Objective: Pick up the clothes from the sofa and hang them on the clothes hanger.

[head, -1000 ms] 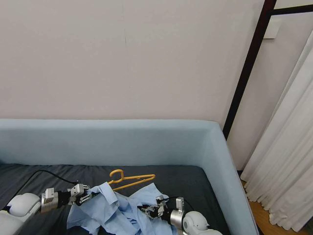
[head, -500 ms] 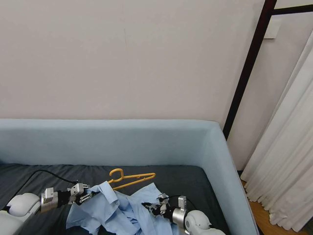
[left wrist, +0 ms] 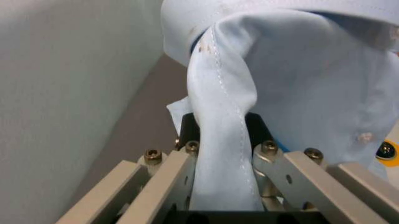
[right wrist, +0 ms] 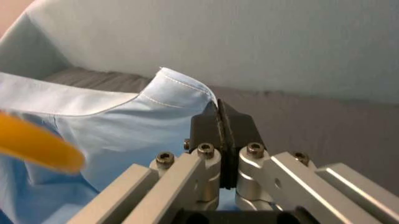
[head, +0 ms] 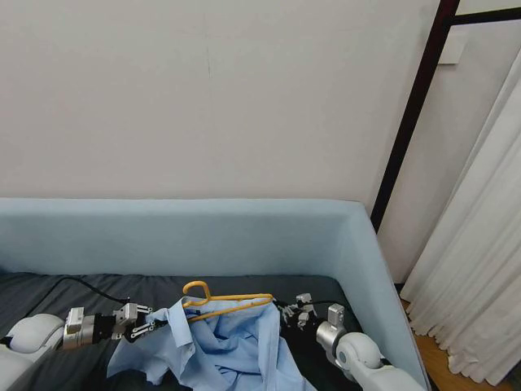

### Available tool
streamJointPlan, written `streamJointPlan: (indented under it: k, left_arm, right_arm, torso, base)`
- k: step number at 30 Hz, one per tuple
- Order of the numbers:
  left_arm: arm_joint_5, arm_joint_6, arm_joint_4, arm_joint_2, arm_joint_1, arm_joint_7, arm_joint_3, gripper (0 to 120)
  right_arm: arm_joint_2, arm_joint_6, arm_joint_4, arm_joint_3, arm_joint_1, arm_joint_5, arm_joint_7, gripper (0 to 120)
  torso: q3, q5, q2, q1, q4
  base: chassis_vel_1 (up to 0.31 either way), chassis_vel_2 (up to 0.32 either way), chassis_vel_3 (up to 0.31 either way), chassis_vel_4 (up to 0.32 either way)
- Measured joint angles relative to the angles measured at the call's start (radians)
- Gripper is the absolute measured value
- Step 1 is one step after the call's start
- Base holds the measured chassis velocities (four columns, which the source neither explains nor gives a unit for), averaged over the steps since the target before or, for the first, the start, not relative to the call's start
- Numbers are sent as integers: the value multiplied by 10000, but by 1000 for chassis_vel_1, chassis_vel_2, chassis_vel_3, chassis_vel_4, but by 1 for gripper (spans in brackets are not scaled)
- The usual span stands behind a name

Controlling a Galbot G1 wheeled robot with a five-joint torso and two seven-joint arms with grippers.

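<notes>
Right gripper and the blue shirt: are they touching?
Touching. The right wrist view shows the right gripper, fingers pinched shut on an edge of the blue shirt.

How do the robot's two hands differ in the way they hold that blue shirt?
The left hand grips the shirt at its left end; the right hand grips its right edge, nearer the right side of the sofa. The left hand pinches a thick, rolled fold of cloth; the right hand clamps a thin, flat edge. Both are shut on the same shirt, low over the dark seat.
</notes>
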Motion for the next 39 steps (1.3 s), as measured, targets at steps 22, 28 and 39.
streamJointPlan:
  k: [22, 28, 39]
  left_arm:
    - [930, 433, 42, 91, -841, -635, 502, 7]
    - [970, 409, 142, -112, -973, -1214, 428, 7]
    - [-177, 750, -444, -583, -1247, -1712, 376, 7]
  right_arm:
    - [-1344, 216, 4353, 103, 340, 1855, -1155, 0]
    - [-1805, -110, 5766, 140, 137, 2742, -954, 0]
    - [-2112, 63, 6776, -259, -378, 3014, -934, 0]
  torso:
    - [0, -2, 0, 0, -3]
    - [0, -2, 0, 0, -5]
    - [0, -2, 1, 0, -5]
  base:
    - [0, 0, 0, 0]
    - [0, 0, 0, 0]
    - [0, 0, 0, 0]
